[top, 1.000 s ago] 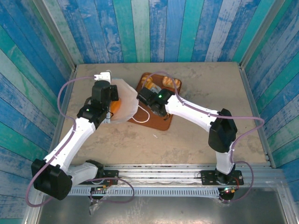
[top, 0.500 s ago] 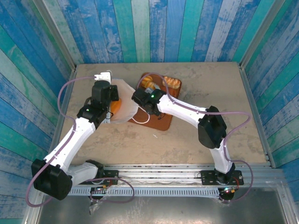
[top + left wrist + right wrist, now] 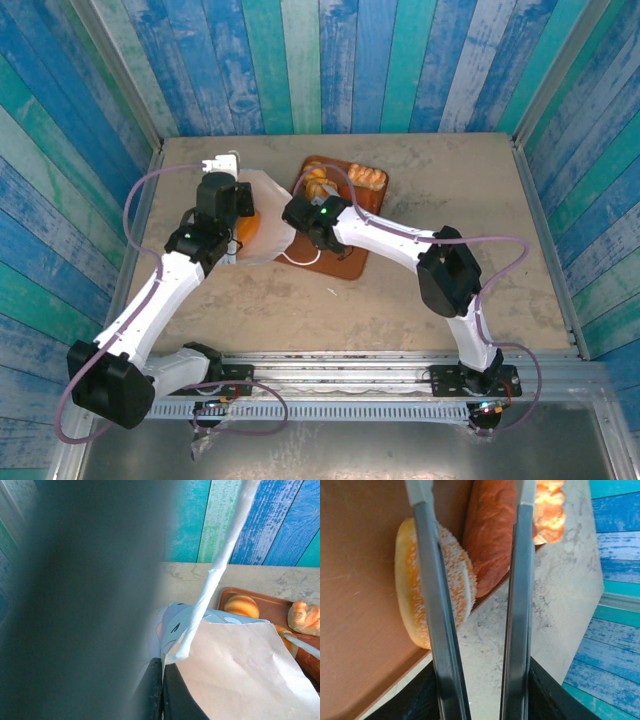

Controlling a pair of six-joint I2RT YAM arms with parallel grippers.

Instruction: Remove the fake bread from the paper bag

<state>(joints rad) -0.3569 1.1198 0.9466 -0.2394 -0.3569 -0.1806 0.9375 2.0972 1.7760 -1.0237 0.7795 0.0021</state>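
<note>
Blue plank walls [image 3: 320,60]; left gripper [image 3: 162,680] pinches paper bag [image 3: 235,675], right gripper [image 3: 472,510] spread above tray [image 3: 360,605], fake bread [image 3: 490,540].

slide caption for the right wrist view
Open right gripper hovers over the edge of the brown tray, beside a sugared bun and a long loaf.
</note>
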